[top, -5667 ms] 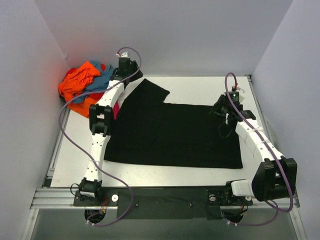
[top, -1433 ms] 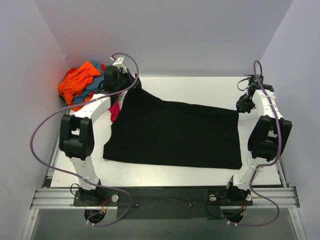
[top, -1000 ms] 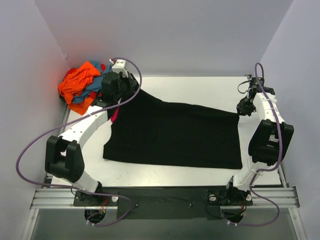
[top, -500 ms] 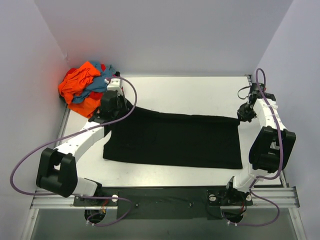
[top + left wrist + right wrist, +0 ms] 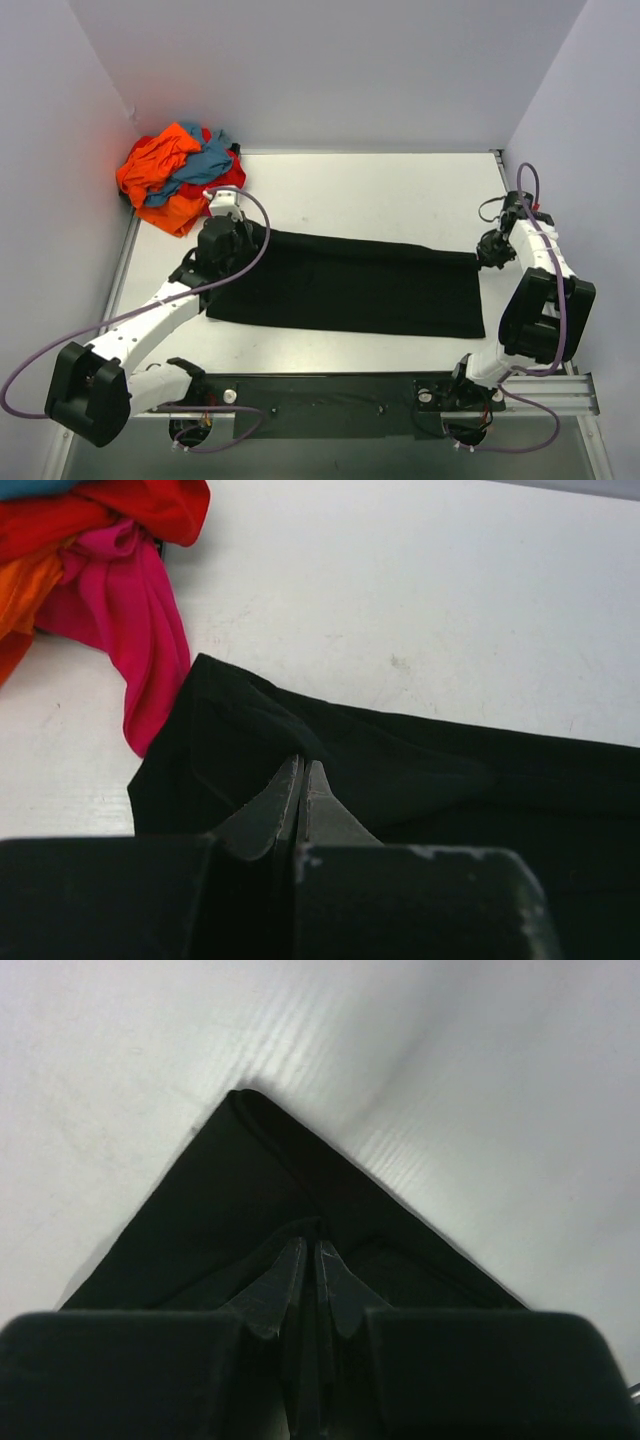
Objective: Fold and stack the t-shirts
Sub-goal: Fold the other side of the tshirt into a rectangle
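left gripper [image 5: 302,765] & right gripper [image 5: 307,1245] each have jaws pinched together on a far corner of the black t-shirt [image 5: 345,285], left one on the far-left corner, right one on the far-right. white table [image 5: 380,190] carries that shirt as a wide flat band across its middle. other t-shirts [image 5: 175,185] sit bunched in the far-left corner: orange tee [image 5: 150,165], teal tee [image 5: 205,160], red tee [image 5: 228,178], w/ magenta tee [image 5: 130,630] just beside the black one.
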You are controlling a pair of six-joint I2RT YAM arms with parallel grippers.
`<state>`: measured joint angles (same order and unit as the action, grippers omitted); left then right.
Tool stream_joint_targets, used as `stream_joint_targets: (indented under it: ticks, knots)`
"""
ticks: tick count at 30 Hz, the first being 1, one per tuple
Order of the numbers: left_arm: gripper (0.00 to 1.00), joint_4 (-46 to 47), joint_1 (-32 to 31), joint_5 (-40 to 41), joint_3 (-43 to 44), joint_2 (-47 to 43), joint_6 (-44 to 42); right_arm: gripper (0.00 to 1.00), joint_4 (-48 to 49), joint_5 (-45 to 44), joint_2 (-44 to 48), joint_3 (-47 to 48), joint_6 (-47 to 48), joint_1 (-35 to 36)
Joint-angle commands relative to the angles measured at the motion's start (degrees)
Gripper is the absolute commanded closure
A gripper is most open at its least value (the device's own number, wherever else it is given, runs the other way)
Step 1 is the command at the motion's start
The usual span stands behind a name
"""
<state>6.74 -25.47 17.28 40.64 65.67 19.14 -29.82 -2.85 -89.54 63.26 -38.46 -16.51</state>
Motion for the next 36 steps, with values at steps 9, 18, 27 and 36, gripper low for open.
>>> stream_joint_targets:
  ticks: [9,18,27,36]
  knots:
    - [1.0,-13.6,-2.0,5.1,-5.8,-8.7,7.8,0.97,3.8,-0.8,6.6,-11.3,-4.8,-1.9]
    - [1.0,-16.1,-2.0,-2.0,-17.4,-17.1,17.0,0.54,6.1,-7.9,14.6,-16.5,-4.8,1.0]
    - [1.0,-17.9,-2.0,-3.2,-18.9,-18.2,18.4,0.54,3.4,-13.7,10.3,-9.8,-2.6,9.7]
    - [0.57,-27.2,-0.2,4.2,-12.0,-21.6,19.3,0.66,3.8,-1.0,5.1,-12.4,-2.8,2.9]
